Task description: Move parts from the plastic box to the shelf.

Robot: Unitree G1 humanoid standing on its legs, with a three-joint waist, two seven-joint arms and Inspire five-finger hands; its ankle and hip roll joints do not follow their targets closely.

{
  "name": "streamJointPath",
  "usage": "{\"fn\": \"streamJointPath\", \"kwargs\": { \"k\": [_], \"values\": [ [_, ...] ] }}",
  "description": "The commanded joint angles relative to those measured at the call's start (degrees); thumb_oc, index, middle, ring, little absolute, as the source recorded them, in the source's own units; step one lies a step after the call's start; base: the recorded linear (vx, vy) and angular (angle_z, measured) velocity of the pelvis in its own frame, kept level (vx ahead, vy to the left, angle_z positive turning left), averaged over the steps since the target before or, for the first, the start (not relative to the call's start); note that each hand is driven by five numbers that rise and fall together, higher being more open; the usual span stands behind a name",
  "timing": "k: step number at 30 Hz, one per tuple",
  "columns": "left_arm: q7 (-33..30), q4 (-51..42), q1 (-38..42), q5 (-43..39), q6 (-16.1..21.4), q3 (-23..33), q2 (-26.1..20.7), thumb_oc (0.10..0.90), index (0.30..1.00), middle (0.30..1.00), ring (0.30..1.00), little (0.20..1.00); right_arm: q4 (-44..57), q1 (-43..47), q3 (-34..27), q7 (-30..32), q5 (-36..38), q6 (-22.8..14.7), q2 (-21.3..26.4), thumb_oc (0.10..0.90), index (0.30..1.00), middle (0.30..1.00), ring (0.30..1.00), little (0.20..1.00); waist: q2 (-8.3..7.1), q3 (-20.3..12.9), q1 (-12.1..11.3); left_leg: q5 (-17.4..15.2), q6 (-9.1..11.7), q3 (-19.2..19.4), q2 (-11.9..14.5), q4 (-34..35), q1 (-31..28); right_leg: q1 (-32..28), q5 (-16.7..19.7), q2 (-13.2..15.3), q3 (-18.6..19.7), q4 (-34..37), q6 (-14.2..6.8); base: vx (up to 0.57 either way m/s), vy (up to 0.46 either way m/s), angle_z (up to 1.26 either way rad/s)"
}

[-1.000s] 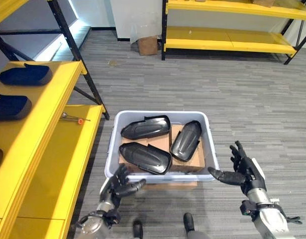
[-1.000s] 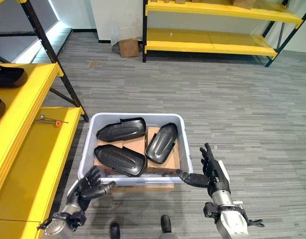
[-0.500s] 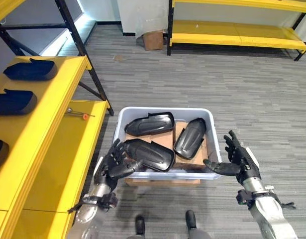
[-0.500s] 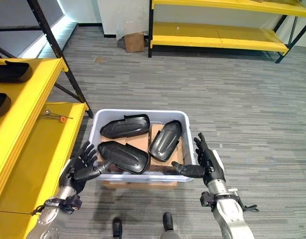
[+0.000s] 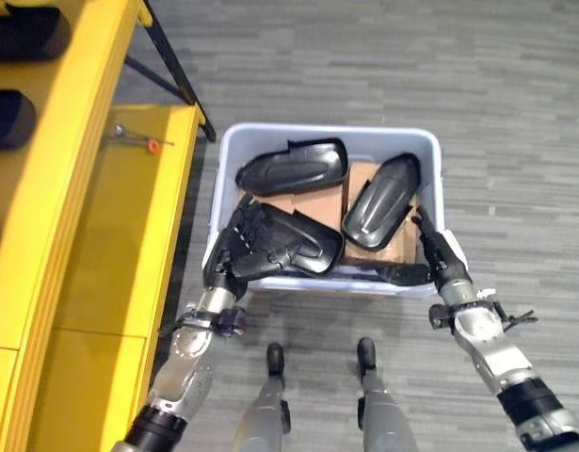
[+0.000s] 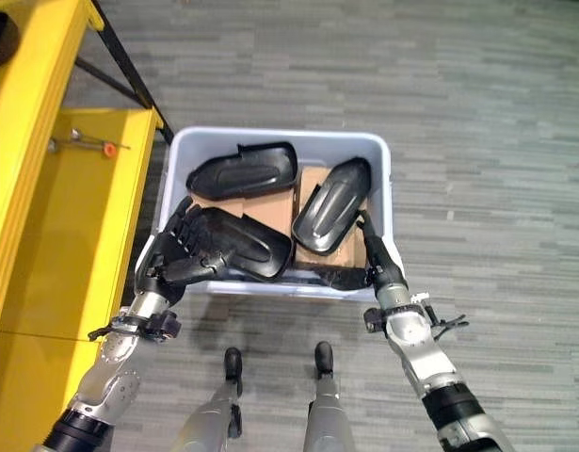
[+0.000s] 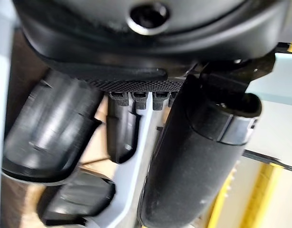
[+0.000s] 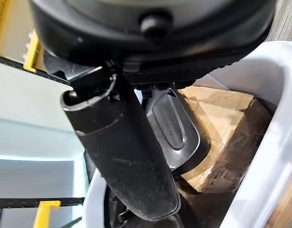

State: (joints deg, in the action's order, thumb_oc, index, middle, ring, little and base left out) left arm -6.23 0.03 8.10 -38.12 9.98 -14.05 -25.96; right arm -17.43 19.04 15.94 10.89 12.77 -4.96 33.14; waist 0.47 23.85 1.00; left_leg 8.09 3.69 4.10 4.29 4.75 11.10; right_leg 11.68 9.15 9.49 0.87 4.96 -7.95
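Left hand (image 5: 244,247) over plastic box (image 5: 430,151) holding three parts (image 5: 291,167).

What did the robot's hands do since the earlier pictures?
Both hands moved forward into the plastic box. The left hand now hovers spread above the nearest black part; the right hand reaches along the right wall. The camera tipped down too. All three parts stayed in the box.

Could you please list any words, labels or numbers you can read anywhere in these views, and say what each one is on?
None can be read.
Cardboard box in the plastic box: small dark print on its side, too blurred to read.
Black parts, yellow shelf: no lettering visible.
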Motion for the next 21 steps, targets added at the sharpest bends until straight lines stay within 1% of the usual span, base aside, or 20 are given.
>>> {"fn": "streamJointPath", "kwargs": {
  "k": [1, 3, 4, 5, 6, 8, 9, 10, 13, 15, 17, 18, 19, 21],
  "values": [
    [-0.58, -3.88, 4.69, -1.59, 6.41, 0.42, -3.08, 0.900, 1.000, 1.000, 1.000, 1.000, 1.34, 6.72, 1.27, 3.10, -6.23, -2.70, 2.40, 0.900, 1.000, 1.000, 1.000, 1.000, -1.68, -2.12, -1.65, -4.46, -0.42, -1.11, 1.50, -7.14, 2.61, -0.33, -5.17, 3.07, -0.07, -6.33, -0.83, -0.09, 0.000, 0.05],
    [-0.80, -3.82, 4.90, -1.57, 6.46, 0.49, -3.13, 0.900, 1.000, 1.000, 1.000, 1.000, 0.79, 7.42, 1.41, 3.42, -7.28, -2.48, 2.49, 0.900, 1.000, 1.000, 1.000, 1.000, -1.53, -1.85, -1.76, -4.47, -0.44, -1.22, 1.49, -7.34, 3.16, 0.10, -5.13, 3.11, -0.13, -6.45, -0.79, -0.05, 0.003, 0.03],
    [-1.34, -3.85, 5.38, -1.40, 6.57, 0.37, -3.13, 0.900, 1.000, 1.000, 1.000, 1.000, -0.49, 9.23, 2.08, 4.53, -10.03, -1.75, 3.08, 0.900, 1.000, 1.000, 1.000, 1.000, -1.32, -1.26, -2.06, -4.41, -0.49, -1.37, 1.35, -7.53, 3.95, 0.70, -5.06, 3.18, -0.24, -6.63, -0.79, -0.04, 0.005, 0.03],
    [-1.68, -3.95, 5.78, -1.30, 6.68, 0.37, -3.18, 0.900, 1.000, 1.000, 1.000, 1.000, -1.09, 10.40, 2.29, 5.07, -11.20, -1.40, 3.45, 0.900, 1.000, 1.000, 1.000, 1.000, -1.19, -0.90, -2.18, -4.39, -0.50, -1.38, 1.30, -7.72, 4.47, 1.13, -5.04, 3.25, -0.33, -6.80, -0.79, -0.04, 0.005, 0.05],
    [-1.69, -3.94, 5.83, -1.30, 6.68, 0.40, -3.17, 0.900, 1.000, 1.000, 1.000, 1.000, -1.17, 10.52, 2.34, 5.09, -11.20, -1.42, 3.45, 0.900, 1.000, 1.000, 1.000, 1.000, -1.17, -0.91, -2.14, -4.41, -0.50, -1.40, 1.31, -7.79, 4.58, 1.22, -5.05, 3.25, -0.34, -6.84, -0.79, -0.04, 0.002, 0.04],
    [-2.19, -4.30, 6.32, -1.11, 6.80, 0.25, -3.13, 0.900, 1.000, 1.000, 1.000, 1.000, -3.24, 13.04, 3.08, 6.81, -14.99, -0.31, 4.28, 0.900, 1.000, 1.000, 1.000, 1.000, -0.89, -0.31, -2.47, -4.43, -0.55, -1.58, 1.15, -8.23, 5.51, 1.90, -4.98, 3.40, -0.45, -7.04, -0.79, -0.04, 0.014, 0.06],
    [-2.66, -4.62, 6.51, -0.80, 6.94, 0.66, -3.25, 0.900, 1.000, 1.000, 1.000, 1.000, -3.03, 14.52, 3.00, 8.02, -18.02, 0.56, 5.06, 0.900, 1.000, 1.000, 1.000, 1.000, -0.83, 0.23, -2.61, -4.48, -0.58, -1.61, 1.02, -8.53, 6.16, 2.40, -4.87, 3.43, -0.41, -7.15, -0.76, -0.03, 0.020, 0.09],
    [-2.67, -4.64, 6.52, -0.79, 6.93, 0.68, -3.24, 0.900, 1.000, 1.000, 1.000, 1.000, -2.99, 14.54, 2.99, 8.02, -18.06, 0.61, 5.04, 0.900, 1.000, 1.000, 1.000, 1.000, -0.83, 0.21, -2.59, -4.50, -0.59, -1.61, 1.02, -8.60, 6.24, 2.47, -4.88, 3.43, -0.41, -7.18, -0.77, -0.03, 0.018, 0.07],
    [-3.49, -4.41, 6.90, -0.25, 6.95, 0.98, -2.80, 0.900, 1.000, 1.000, 1.000, 1.000, -1.40, 15.98, 2.79, 9.67, -23.71, 1.83, 5.48, 0.900, 1.000, 1.000, 1.000, 1.000, -0.87, 0.79, -2.65, -4.63, -0.73, -1.78, 0.83, -8.94, 7.23, 3.19, -4.75, 3.53, -0.48, -7.32, -0.77, -0.02, 0.008, 0.06],
    [-3.97, -4.48, 6.99, 0.13, 7.03, 0.99, -2.50, 0.900, 1.000, 1.000, 1.000, 1.000, -1.35, 17.46, 2.68, 11.15, -28.16, 3.49, 5.42, 0.900, 1.000, 1.000, 1.000, 1.000, -0.83, 1.19, -2.94, -4.70, -0.87, -2.03, 0.57, -9.08, 8.08, 3.66, -4.67, 3.74, -0.67, -7.34, -0.79, -0.02, 0.021, 0.06],
    [-4.68, -5.01, 6.77, 0.57, 7.09, 1.58, -2.59, 0.900, 1.000, 1.000, 1.000, 1.000, -2.31, 19.73, 2.73, 13.01, -33.03, 6.22, 5.15, 0.900, 1.000, 1.000, 1.000, 1.000, -0.66, 1.53, -3.39, -4.67, -1.03, -2.34, 0.32, -9.10, 9.10, 4.18, -4.52, 3.96, -1.17, -7.24, -0.88, -0.01, 0.024, 0.06],
    [-4.70, -5.04, 6.76, 0.59, 7.07, 1.62, -2.60, 0.900, 1.000, 1.000, 1.000, 1.000, -2.35, 19.79, 2.77, 13.05, -33.06, 6.24, 5.10, 0.900, 1.000, 1.000, 1.000, 1.000, -0.68, 1.50, -3.34, -4.66, -1.03, -2.36, 0.31, -9.11, 9.17, 4.22, -4.51, 3.97, -1.19, -7.24, -0.88, 0.00, 0.025, 0.07],
    [-5.09, -5.13, 6.60, 1.08, 7.15, 1.89, -2.62, 0.900, 1.000, 1.000, 1.000, 1.000, -3.02, 21.27, 2.83, 14.11, -35.40, 7.36, 4.96, 0.900, 1.000, 1.000, 1.000, 1.000, -0.60, 1.68, -3.74, -4.60, -1.13, -2.55, 0.17, -8.98, 9.55, 4.56, -4.37, 4.04, -1.34, -7.23, -0.95, 0.00, 0.022, 0.06],
    [-5.74, -4.79, 6.88, 1.43, 7.45, 2.01, -2.27, 0.900, 1.000, 1.000, 1.000, 1.000, -3.76, 23.14, 2.92, 15.11, -37.78, 8.63, 4.98, 0.900, 1.000, 1.000, 1.000, 1.000, -0.62, 1.94, -4.01, -4.53, -1.23, -2.73, -0.01, -8.79, 10.15, 4.86, -4.13, 4.18, -1.54, -7.02, -1.01, 0.00, 0.025, 0.07]
  ]
}}
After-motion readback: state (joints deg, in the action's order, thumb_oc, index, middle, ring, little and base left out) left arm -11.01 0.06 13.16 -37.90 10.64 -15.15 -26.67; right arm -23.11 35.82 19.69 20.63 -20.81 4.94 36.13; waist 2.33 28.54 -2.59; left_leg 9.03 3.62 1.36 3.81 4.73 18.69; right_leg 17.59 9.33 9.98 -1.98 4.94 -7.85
